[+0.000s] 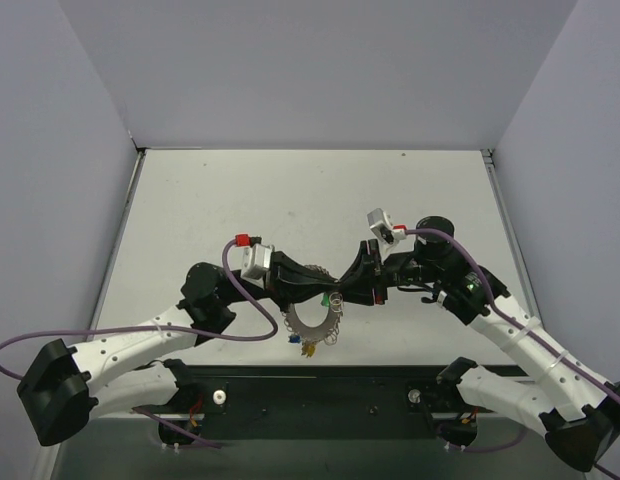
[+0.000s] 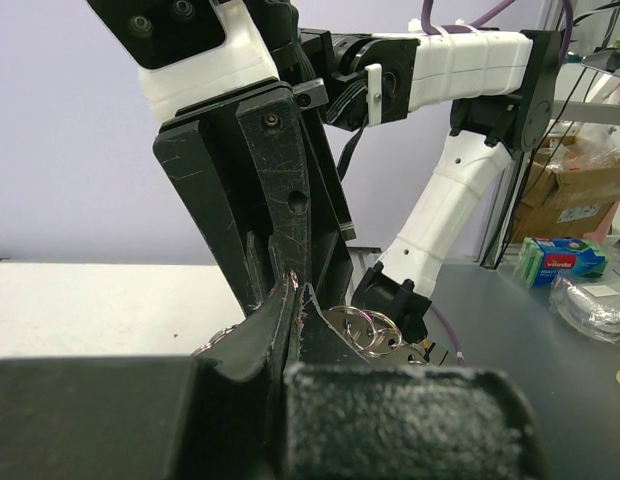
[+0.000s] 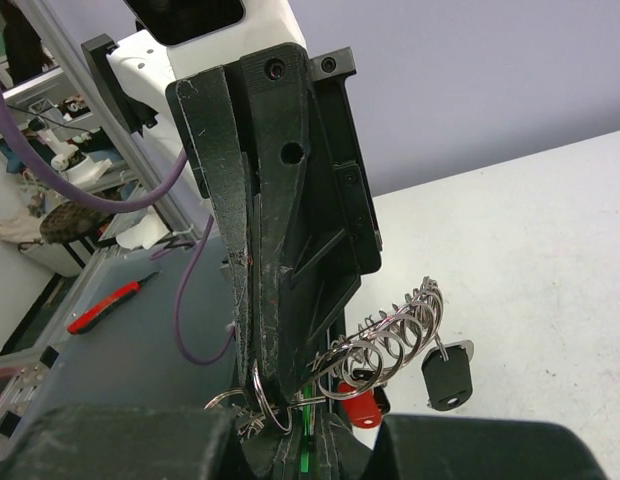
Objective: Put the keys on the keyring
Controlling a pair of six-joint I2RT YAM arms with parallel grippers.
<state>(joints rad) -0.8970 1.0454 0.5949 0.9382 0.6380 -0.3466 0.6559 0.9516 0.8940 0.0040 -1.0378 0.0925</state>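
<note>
The keyring (image 1: 312, 320) is a thin silver disc fringed with wire loops and hangs above the table's near edge. My left gripper (image 1: 296, 288) is shut on its upper rim, and the jaws (image 2: 293, 290) press on a thin metal edge beside the loops (image 2: 370, 328). My right gripper (image 1: 342, 290) meets it from the right, shut on a green key (image 3: 308, 445) at one loop. Red (image 3: 365, 405) and black (image 3: 447, 375) keys hang from the loops (image 3: 400, 330). Blue (image 1: 293, 340) and yellow (image 1: 310, 348) keys dangle below the ring.
White table (image 1: 240, 210) with grey walls on three sides. The black base rail (image 1: 320, 395) runs along the near edge under the ring. Purple cables (image 1: 240, 310) loop off both arms.
</note>
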